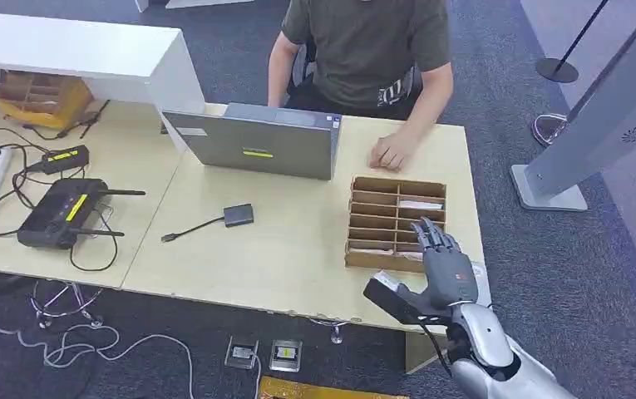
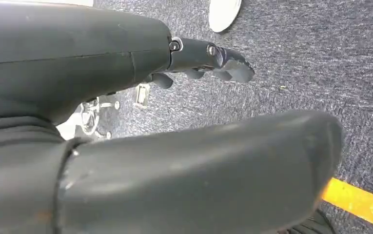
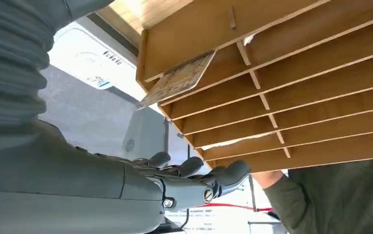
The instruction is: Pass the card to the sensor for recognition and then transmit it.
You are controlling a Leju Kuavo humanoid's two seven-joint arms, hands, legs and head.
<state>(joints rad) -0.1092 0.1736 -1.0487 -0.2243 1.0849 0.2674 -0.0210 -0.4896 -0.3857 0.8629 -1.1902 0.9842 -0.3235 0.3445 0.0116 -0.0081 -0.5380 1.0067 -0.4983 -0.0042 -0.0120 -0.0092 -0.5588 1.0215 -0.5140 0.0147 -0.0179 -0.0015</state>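
A wooden slotted card box [image 1: 372, 218] lies on the right part of the desk. A card [image 3: 177, 80] sticks out of one of its near slots, and another pale card [image 1: 421, 204] lies in a far slot. My right hand [image 1: 443, 264] hovers over the box's near right corner with its fingers [image 3: 194, 168] stretched out, holding nothing and apart from the card. A white flat device with print [image 3: 84, 61] lies on the desk beside the box, by my right wrist [image 1: 482, 278]. My left hand [image 2: 208, 58] hangs above the carpet, fingers apart and holding nothing.
A person sits behind the desk, one hand [image 1: 393, 154] resting just beyond the box. A grey laptop [image 1: 256, 141] stands mid-desk, with a small grey dongle on a cable [image 1: 238, 214] before it. A black router [image 1: 61, 212] and cables lie at the left.
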